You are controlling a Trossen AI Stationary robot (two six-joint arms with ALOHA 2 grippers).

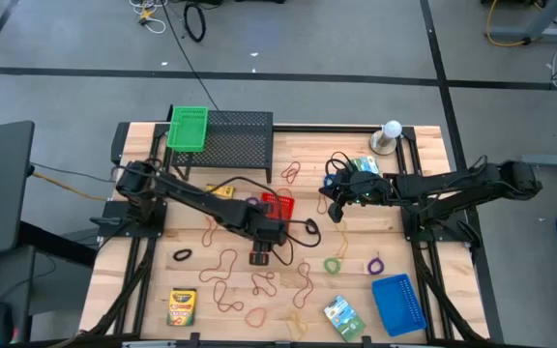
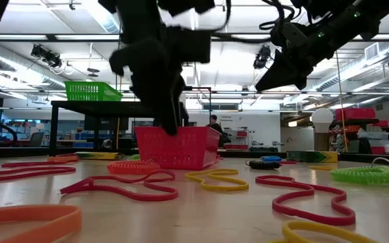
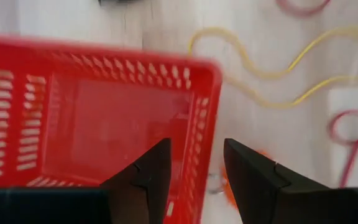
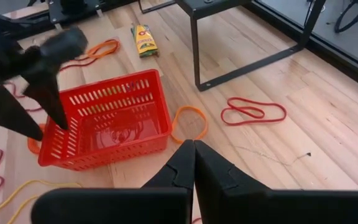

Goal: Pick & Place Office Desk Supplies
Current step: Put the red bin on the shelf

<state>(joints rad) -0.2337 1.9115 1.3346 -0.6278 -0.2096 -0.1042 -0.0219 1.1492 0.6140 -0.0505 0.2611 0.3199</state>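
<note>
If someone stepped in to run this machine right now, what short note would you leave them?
Left tool: open, straddling the wall of the red basket, which looks empty.
Right tool: shut, holding nothing, raised above the table near the basket.
Supplies: rubber bands scattered over the table; one crayon box at the front left, another by the black rack; a green packet beside the blue basket. A green basket sits on the rack.
Done: nothing visibly sorted yet.
Left: all of the supplies.
</note>
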